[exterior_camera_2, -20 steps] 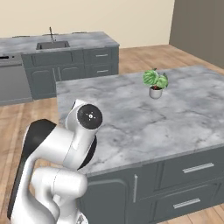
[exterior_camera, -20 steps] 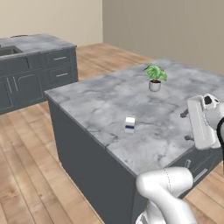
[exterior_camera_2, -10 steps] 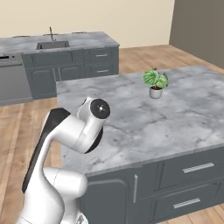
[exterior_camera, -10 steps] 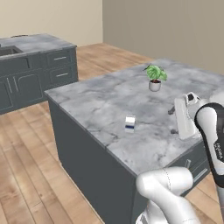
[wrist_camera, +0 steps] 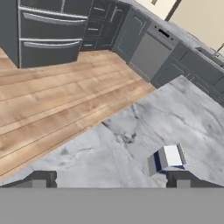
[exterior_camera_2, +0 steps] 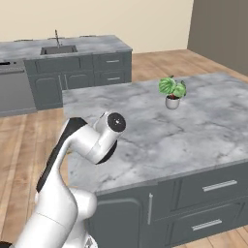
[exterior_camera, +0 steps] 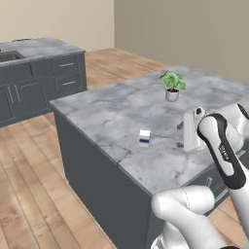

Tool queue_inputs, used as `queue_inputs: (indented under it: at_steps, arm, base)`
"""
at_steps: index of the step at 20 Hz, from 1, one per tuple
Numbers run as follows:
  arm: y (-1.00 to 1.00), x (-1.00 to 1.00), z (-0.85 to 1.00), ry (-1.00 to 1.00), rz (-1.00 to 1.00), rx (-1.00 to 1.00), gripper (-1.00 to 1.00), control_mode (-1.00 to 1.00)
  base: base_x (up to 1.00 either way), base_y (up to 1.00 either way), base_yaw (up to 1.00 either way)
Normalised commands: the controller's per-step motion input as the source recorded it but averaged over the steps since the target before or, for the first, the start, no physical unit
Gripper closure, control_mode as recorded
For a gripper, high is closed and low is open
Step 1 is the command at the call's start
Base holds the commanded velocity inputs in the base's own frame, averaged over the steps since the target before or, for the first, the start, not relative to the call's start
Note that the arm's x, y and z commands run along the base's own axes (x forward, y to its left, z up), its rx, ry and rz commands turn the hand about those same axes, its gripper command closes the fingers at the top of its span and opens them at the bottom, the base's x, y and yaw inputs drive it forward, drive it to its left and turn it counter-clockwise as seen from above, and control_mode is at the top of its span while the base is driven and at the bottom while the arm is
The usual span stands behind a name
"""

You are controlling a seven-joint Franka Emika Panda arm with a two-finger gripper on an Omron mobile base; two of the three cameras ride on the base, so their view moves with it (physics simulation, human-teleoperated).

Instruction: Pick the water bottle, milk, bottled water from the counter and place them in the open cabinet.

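Note:
The milk (exterior_camera: 144, 137) is a small white carton with a blue band, standing toward the left side of the marble counter (exterior_camera: 107, 107). My gripper (exterior_camera: 181, 135) hovers over the counter to the right of the carton, a short way off, jaws wide open and empty. In the hand view the milk (wrist_camera: 166, 159) sits just above the right fingertip (wrist_camera: 181, 178), off to the right of my gripper (wrist_camera: 111, 179). The marble counter (wrist_camera: 183, 113) spreads beneath the carton. The water bottle, the bottled water and the open cabinet are out of view.
A small potted plant (exterior_camera: 171, 86) stands farther back on the island, also seen as the plant (exterior_camera_2: 172, 92). A second counter with a sink (exterior_camera_2: 58, 48) and dark cabinets lines the far wall. Wooden floor (exterior_camera: 29, 185) surrounds the island.
The arm has swung left over the counter, bringing the open hand closer to the milk carton. The carton and plant have not moved.

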Motion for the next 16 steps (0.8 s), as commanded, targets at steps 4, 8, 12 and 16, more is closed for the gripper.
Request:
queue_inputs:
  at_steps: [4,8,12,16]
  arm:
    - [0.00,0.57,-0.32,0.15,-0.03,0.07,-1.00,-1.00]
    - [0.00,0.57,-0.31,0.15,-0.03,0.06,-1.00,-1.00]
    - [0.00,0.52,-0.31,0.12,-0.01,0.08,-1.00,-1.00]
    - [0.00,0.51,-0.26,0.10,-0.01,0.10,-1.00,-1.00]
  base:
    - [0.00,0.00,0.00]
    - [0.00,0.00,0.00]
    - [0.00,0.00,0.00]
    - [0.00,0.00,0.00]
